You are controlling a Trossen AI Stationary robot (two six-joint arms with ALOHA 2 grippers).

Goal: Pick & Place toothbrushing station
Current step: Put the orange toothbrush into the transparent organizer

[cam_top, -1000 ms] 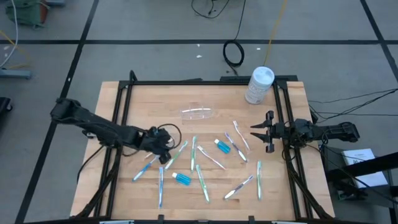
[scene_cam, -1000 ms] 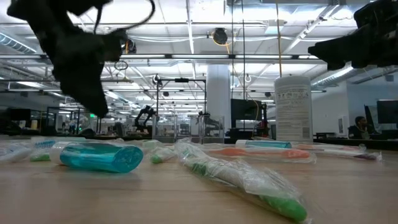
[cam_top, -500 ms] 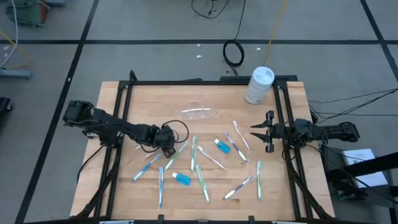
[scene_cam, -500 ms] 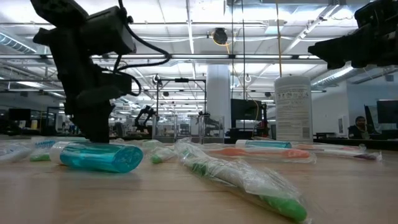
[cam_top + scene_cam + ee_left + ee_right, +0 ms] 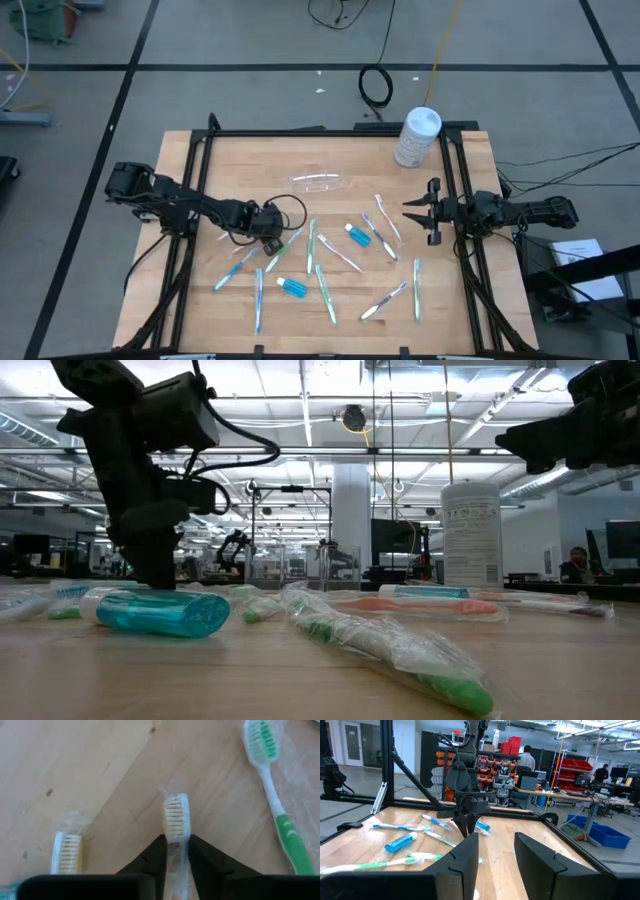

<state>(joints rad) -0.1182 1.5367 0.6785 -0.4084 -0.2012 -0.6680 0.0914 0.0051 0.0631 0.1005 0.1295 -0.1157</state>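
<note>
Pale wooden table with a dark frame. Slim toothbrushes in crinkled clear wrappers are scattered over its middle and near part, with two short blue tubes, white-capped. A clear plastic case is seen lying farther back. A white cylindrical canister is stood at the far right; its label print cannot be read. The left gripper is clamped on a wrapped, pale-bristled toothbrush left of centre. The right gripper is held at the right edge, fingers apart, empty.
</note>
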